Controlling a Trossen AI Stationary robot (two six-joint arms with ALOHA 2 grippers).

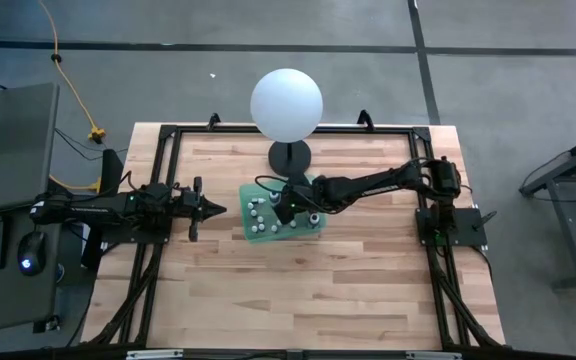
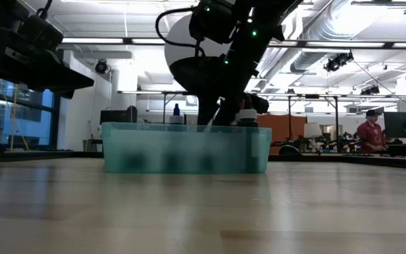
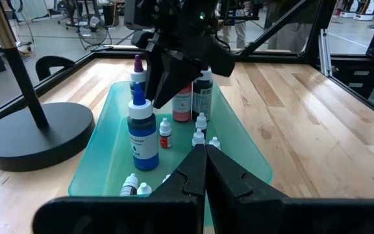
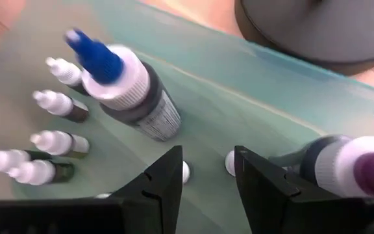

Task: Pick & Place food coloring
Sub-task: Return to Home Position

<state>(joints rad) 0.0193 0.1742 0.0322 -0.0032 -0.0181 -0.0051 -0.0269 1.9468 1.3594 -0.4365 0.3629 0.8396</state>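
A teal tray in the middle of the table holds the food coloring. A blue-topped bottle and a purple-topped bottle stand upright in it, with a red bottle and a dark bottle. Several tiny white-capped bottles rest on the tray floor. My right gripper hangs open over the tray between the blue-topped and purple-topped bottles, tilted down. Only the tray floor and two small white caps show below its gap. My left gripper waits shut, left of the tray.
A big white sphere on a black stand stands just beyond the tray, its round base beside the tray's far wall. Black frame rails run along the table's edges. Bare wood lies on the near side. A person stands far off in the room.
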